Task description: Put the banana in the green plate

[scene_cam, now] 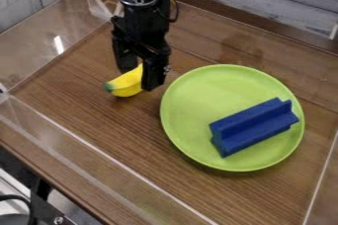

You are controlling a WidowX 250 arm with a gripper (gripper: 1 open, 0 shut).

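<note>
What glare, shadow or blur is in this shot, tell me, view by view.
Camera view, the only one: a small bright glint on the clear side panel, upper left; the black gripper so dark its details merge; the banana looks soft-edged at this low resolution.
</note>
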